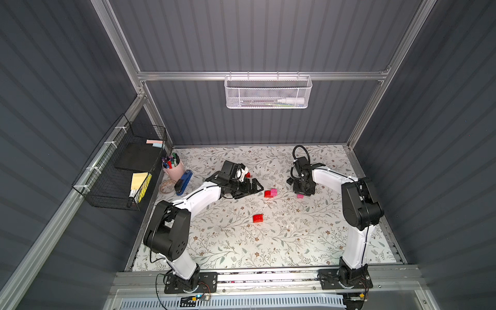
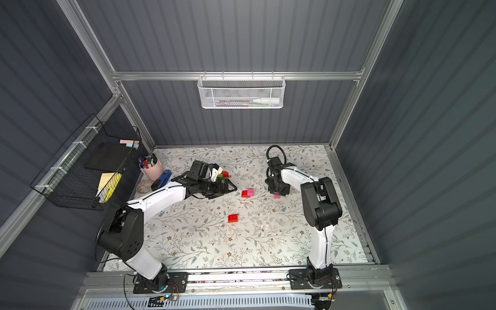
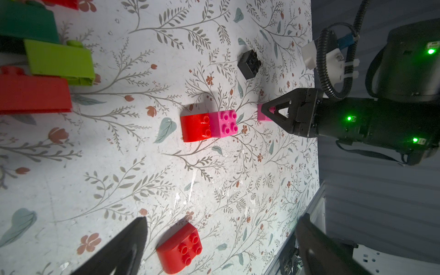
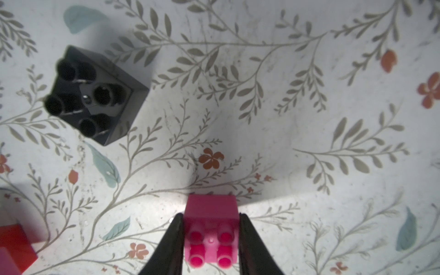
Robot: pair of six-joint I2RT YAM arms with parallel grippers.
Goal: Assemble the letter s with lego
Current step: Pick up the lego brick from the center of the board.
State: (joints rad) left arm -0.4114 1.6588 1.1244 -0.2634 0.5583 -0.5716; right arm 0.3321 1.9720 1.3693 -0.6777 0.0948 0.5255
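Note:
My right gripper [image 4: 211, 216] points down at the mat and is shut on a small pink lego brick [image 4: 211, 228], one finger on each side, studs up. In both top views that brick [image 1: 300, 196] [image 2: 277, 196] peeks out under the gripper. A black brick [image 4: 95, 95] lies apart, beyond the fingers. A red brick joined to a pink one [image 1: 270, 193] sits mid-mat, and a lone rounded red brick [image 1: 258, 218] lies nearer the front. My left gripper [image 3: 223, 221] is open and holds nothing, and the rounded red brick [image 3: 179, 247] lies on the mat away from its fingers. Lime green [image 3: 59, 60], dark green [image 3: 26, 23] and red bricks [image 3: 33, 95] cluster beside the left arm.
A pink pen cup [image 1: 174, 167], a blue stapler [image 1: 183, 182] and a tape roll [image 1: 167, 186] stand at the mat's left edge. A black wire basket [image 1: 118, 166] hangs on the left wall, a white mesh basket [image 1: 268, 91] on the back wall.

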